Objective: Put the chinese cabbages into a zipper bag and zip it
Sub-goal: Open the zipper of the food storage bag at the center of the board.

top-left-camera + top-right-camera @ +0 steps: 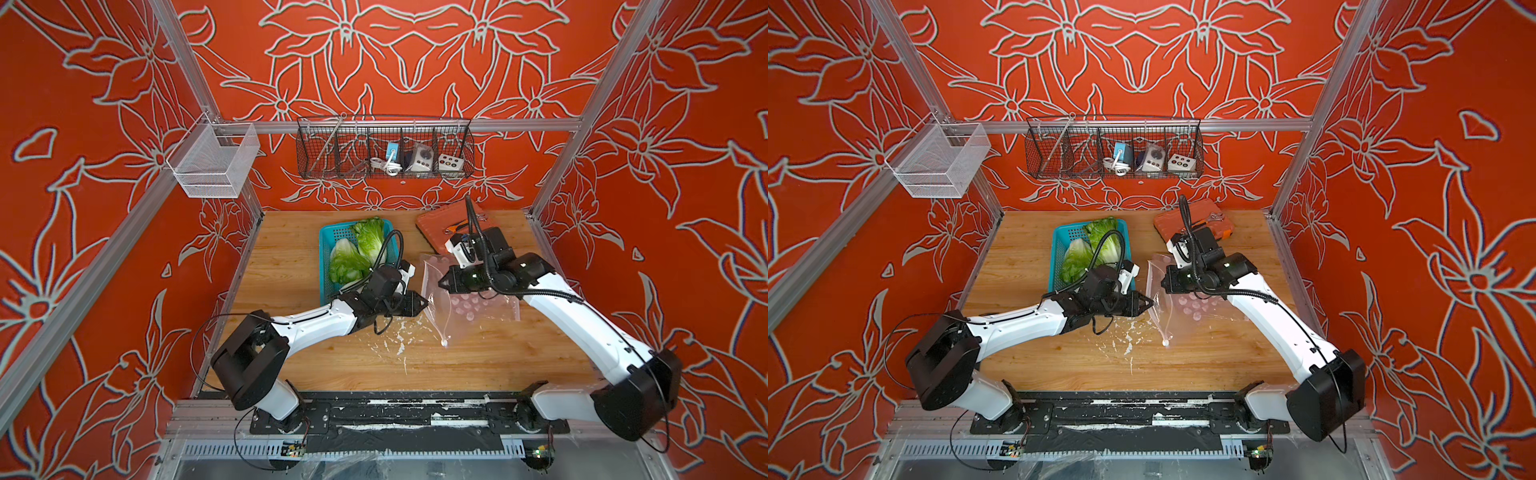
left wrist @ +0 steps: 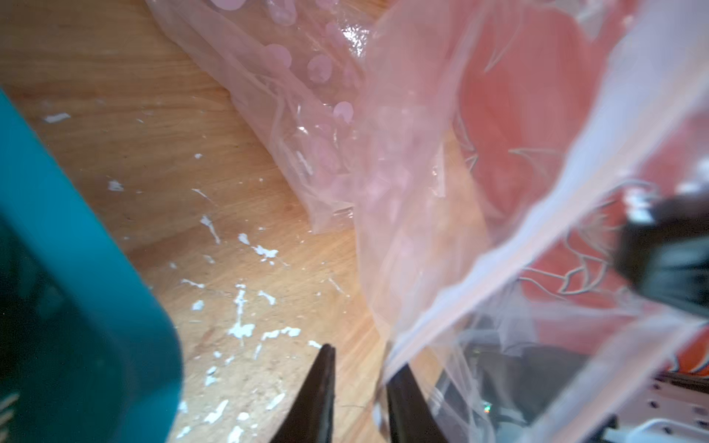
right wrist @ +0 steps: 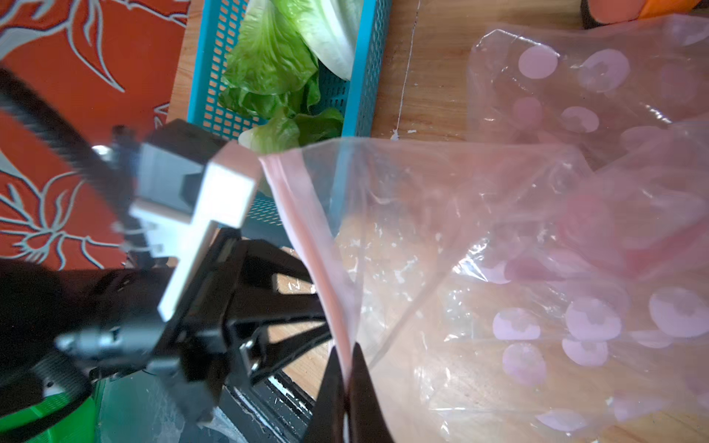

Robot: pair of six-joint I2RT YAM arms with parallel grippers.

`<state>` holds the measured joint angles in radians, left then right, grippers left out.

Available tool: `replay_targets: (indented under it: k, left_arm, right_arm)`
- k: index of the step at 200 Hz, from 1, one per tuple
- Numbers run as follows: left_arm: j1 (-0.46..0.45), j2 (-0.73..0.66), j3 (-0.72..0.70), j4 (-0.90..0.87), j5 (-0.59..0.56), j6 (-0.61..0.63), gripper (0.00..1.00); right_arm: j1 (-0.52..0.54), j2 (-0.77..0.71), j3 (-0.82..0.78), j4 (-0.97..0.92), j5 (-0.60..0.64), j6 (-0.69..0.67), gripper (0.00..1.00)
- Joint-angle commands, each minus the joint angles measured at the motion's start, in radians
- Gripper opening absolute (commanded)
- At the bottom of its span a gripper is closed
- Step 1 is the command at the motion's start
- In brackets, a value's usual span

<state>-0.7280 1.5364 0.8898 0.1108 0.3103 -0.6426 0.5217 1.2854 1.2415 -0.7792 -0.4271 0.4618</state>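
Right wrist view: right jaws clamp the clear pink-dotted zipper bag (image 3: 479, 237) at its rim; left jaws narrow, small gap, at the bag mouth. In a top view, leafy green chinese cabbages (image 1: 347, 264) sit in teal plastic basket (image 1: 323, 266), upper left of bag; left arm nearer.

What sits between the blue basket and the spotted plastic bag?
A narrow strip of wooden table with white flecks; the left pincer hangs over it, tips at the bag's rim. Both top views show it.
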Motion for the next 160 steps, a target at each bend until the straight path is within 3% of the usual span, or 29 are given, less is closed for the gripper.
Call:
replay_targets:
  k: [1,25,49,61,78,95,133,160]
  left_arm:
    - [0.024,0.025,0.003,-0.124,-0.073,0.048,0.17]
    - [0.020,0.068,0.037,-0.156,-0.022,0.061,0.10]
    - [0.003,0.087,0.078,-0.160,0.000,0.076,0.14]
    - [0.004,0.087,0.111,-0.206,-0.004,0.113,0.22]
    - [0.022,0.057,0.161,-0.317,-0.034,0.191,0.44]
    - [0.068,-0.007,0.184,-0.423,-0.033,0.254,0.56]
    - [0.240,-0.191,0.202,-0.572,-0.024,0.337,0.73]
    - [0.318,-0.188,0.248,-0.609,-0.097,0.369,0.80]
  right_arm:
    - [0.005,-0.053,0.003,-0.072,0.002,0.029,0.00]
    - [0.009,-0.065,-0.019,-0.011,-0.086,0.096,0.00]
    - [0.015,-0.039,-0.058,0.056,-0.043,0.122,0.00]
    - [0.015,-0.012,-0.063,0.060,-0.004,0.106,0.00]
    - [0.013,0.018,-0.057,0.063,0.058,0.086,0.00]
    - [0.011,0.054,-0.040,0.055,0.098,0.065,0.00]
    - [-0.002,0.113,-0.031,0.089,0.096,0.082,0.00]
    - [-0.002,0.137,-0.027,0.123,0.074,0.105,0.00]
